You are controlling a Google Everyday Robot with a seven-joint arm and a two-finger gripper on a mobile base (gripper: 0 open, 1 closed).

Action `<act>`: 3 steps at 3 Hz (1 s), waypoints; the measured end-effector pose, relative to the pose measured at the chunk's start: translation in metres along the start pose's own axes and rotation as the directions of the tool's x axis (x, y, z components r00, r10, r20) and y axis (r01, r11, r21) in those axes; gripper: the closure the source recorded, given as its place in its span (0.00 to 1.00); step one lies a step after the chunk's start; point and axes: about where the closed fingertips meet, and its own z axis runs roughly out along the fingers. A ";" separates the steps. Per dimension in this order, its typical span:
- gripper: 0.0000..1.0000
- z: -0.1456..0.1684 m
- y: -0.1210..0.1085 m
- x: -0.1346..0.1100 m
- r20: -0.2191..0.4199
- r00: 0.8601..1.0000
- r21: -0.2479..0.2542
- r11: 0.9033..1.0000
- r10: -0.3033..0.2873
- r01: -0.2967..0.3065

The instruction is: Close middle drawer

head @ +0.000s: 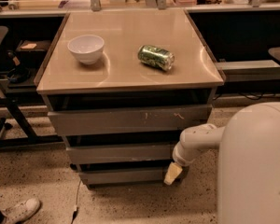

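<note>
The middle drawer [121,153] is the plain grey front in the centre of the drawer stack under the tan table; a dark gap shows above it, and its inside is hidden. The taller drawer front with yellowish scratch marks [130,119] is above it, and a shorter plain front [123,175] is below it. My gripper [172,173], with a yellowish tip, hangs from the white arm [196,141] at the right end of the lower drawer fronts, just below the middle drawer's right corner.
A white bowl [86,48] and a green can [156,57] lying on its side sit on the table top [126,73]. My white robot body [254,167] fills the lower right. A chair base [9,106] and a shoe [19,211] are at the left.
</note>
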 end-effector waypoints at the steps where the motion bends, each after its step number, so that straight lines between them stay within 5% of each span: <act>1: 0.00 0.000 0.034 0.024 -0.043 0.999 -0.046 0.999 0.008 -0.010; 3: 0.00 -0.029 0.041 0.029 -0.052 0.998 -0.054 0.998 0.035 -0.038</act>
